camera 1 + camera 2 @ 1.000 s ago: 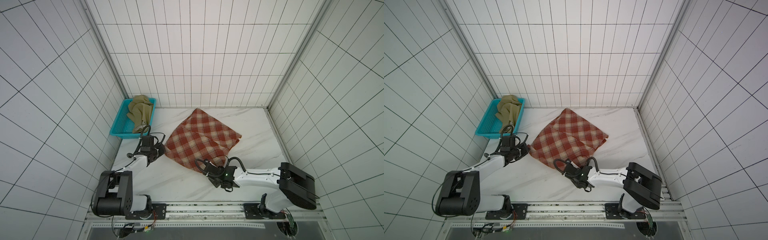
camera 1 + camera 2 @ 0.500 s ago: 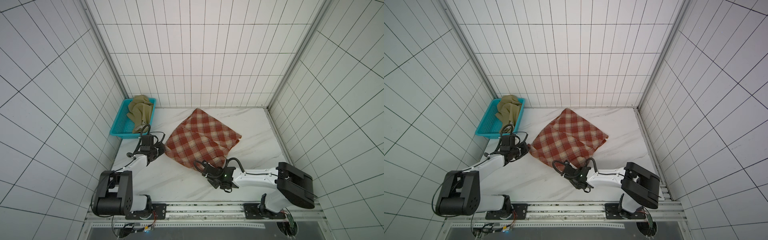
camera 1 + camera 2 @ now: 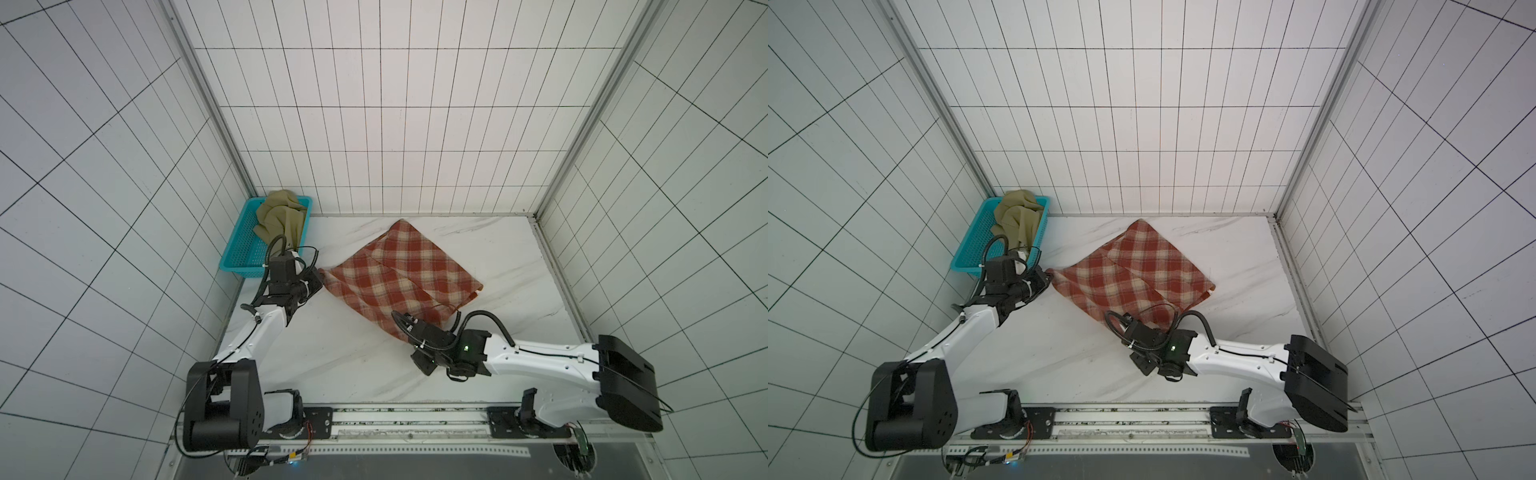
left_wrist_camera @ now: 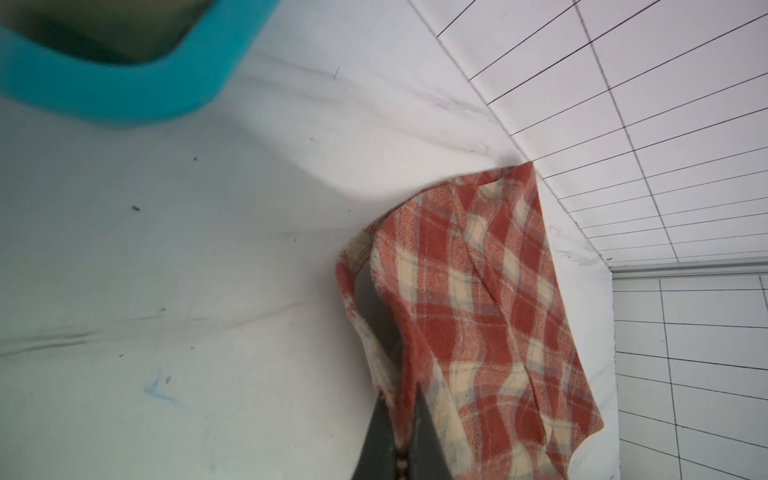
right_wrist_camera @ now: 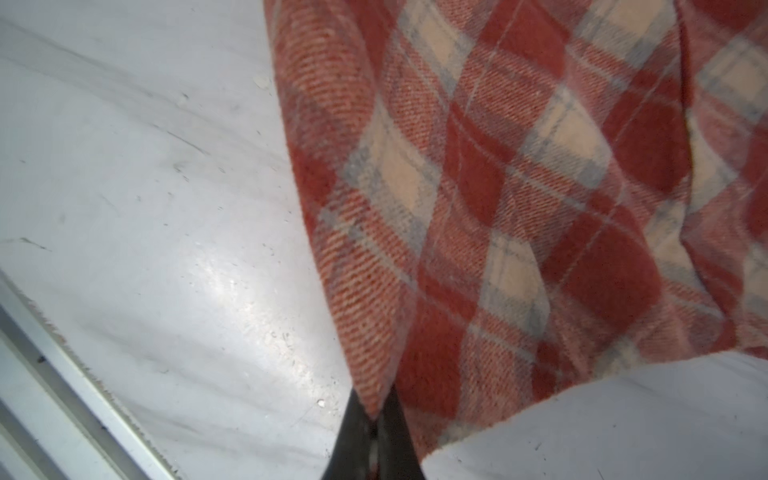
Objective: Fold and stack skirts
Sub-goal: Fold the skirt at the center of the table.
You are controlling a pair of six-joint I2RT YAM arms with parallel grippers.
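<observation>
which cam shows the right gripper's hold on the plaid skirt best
Right wrist view: the right gripper is shut on a corner of the plaid skirt, seen close up. In both top views its body hides the pinch. The left wrist view lacks it.

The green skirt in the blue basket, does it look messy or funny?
Yes. The olive skirt is crumpled in a heap, not folded, and bulges up over the rim of the teal basket. The plaid skirt looks fine; no tear shows.
</observation>
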